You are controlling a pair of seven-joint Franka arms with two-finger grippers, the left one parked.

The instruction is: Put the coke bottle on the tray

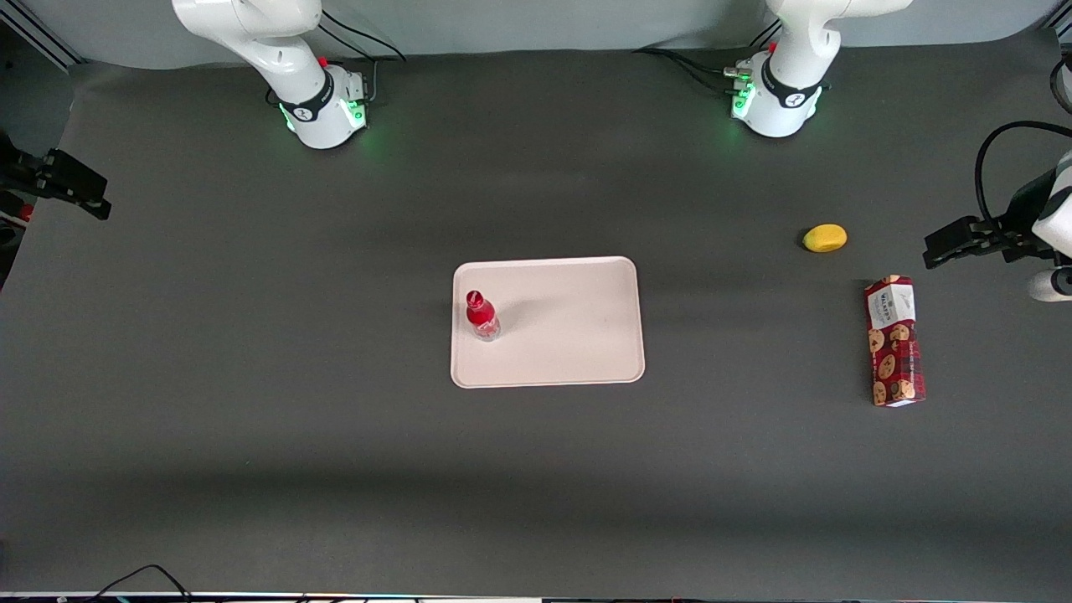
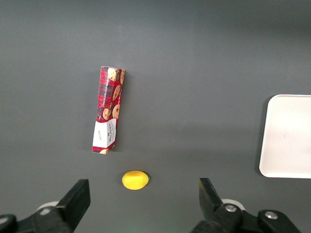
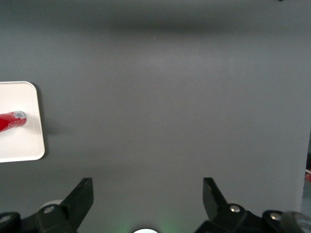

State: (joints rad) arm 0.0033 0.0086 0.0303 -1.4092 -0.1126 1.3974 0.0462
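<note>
The coke bottle (image 1: 481, 316), small and red with a clear base, stands upright on the tray (image 1: 569, 335), near the tray's edge toward the working arm's end. The tray is pale pinkish-white and lies in the middle of the table. In the right wrist view the bottle (image 3: 12, 121) and a corner of the tray (image 3: 26, 143) show off to the side. My right gripper (image 1: 96, 201) is open and empty, held above bare table at the working arm's end, well apart from the tray. Its fingers (image 3: 147, 187) stand wide apart with only dark mat between them.
A red cookie box (image 1: 894, 342) (image 2: 108, 116) lies flat toward the parked arm's end. A yellow lemon (image 1: 825, 238) (image 2: 135, 180) lies beside it, farther from the front camera. The tray's edge also shows in the left wrist view (image 2: 286, 136).
</note>
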